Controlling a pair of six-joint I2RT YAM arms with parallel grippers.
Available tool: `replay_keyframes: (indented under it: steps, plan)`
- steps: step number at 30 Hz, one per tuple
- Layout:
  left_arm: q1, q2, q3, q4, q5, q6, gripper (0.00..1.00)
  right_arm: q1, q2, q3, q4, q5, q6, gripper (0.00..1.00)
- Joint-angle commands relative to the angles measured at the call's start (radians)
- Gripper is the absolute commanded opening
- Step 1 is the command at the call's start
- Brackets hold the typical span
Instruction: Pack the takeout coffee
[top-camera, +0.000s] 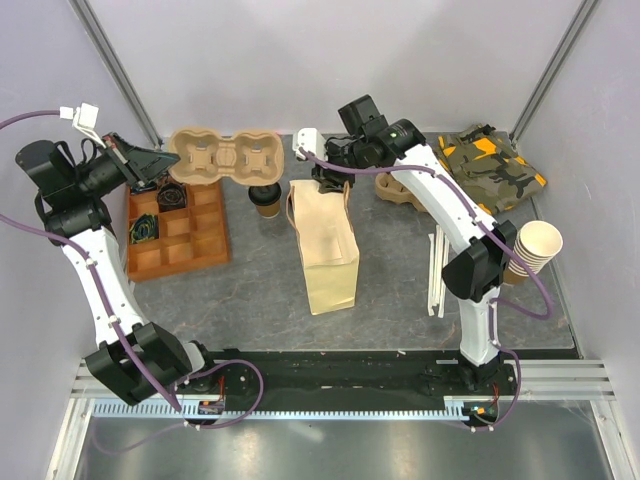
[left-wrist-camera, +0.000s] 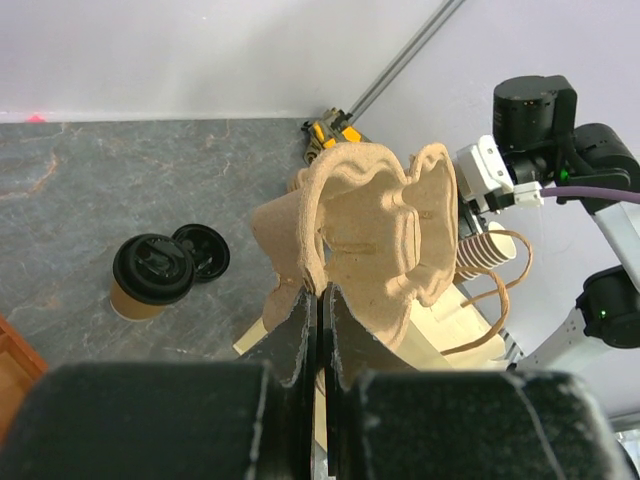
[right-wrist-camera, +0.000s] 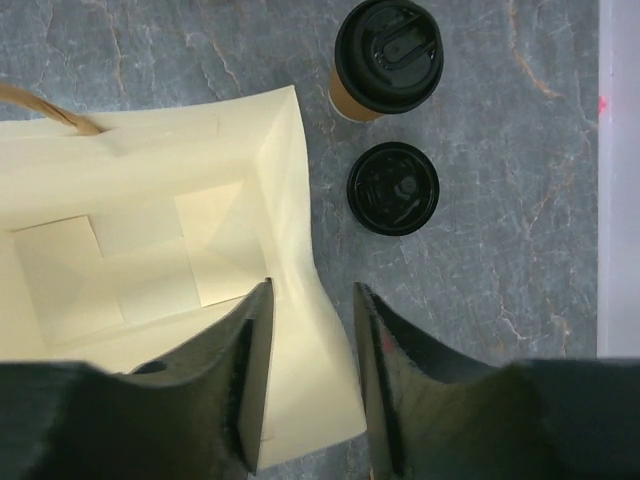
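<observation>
On the grey stone-patterned table (top-camera: 400, 290), toward 12 o'clock in the top view, the small brown paper cup with a round black lid (top-camera: 265, 200) is seen upright. It stands outside the tan paper bag (top-camera: 328, 250), just at the bag's 9 o'clock. A loose round black plastic lid (right-wrist-camera: 393, 188) lies at the cup's 6 o'clock in the right wrist view, and cannot be made out from above. The bag's mouth is open to view from above, with the right gripper (right-wrist-camera: 308, 340) at its far rim. Its fingers are parted astride the bag's wall, one inside and one outside. The left gripper (left-wrist-camera: 320, 310) is clamped on a pale brown moulded-pulp cup carrier (left-wrist-camera: 370, 225), by which part of the bag is hidden in the left wrist view.
</observation>
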Motion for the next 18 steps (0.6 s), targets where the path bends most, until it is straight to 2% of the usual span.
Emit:
replay_keyframes:
  steps: [1,5,6,13,18]
  plan:
    - [0.004,-0.012,0.039,-0.046,0.017,0.075,0.02,0.002,-0.001,0.043,-0.018,-0.014,-0.035,0.36]
    - [0.002,-0.006,0.061,-0.085,0.023,0.119,0.02,0.002,-0.024,0.048,-0.032,0.004,-0.044,0.11]
    - [0.002,-0.005,0.067,-0.092,0.025,0.127,0.02,0.001,-0.041,0.048,-0.033,0.012,-0.046,0.00]
    - [-0.004,-0.011,0.185,-0.105,0.038,0.230,0.02,0.001,-0.136,0.042,0.019,0.164,-0.004,0.00]
    - [-0.019,-0.025,0.289,-0.119,0.087,0.355,0.02,0.001,-0.231,-0.036,0.077,0.260,-0.004,0.00]
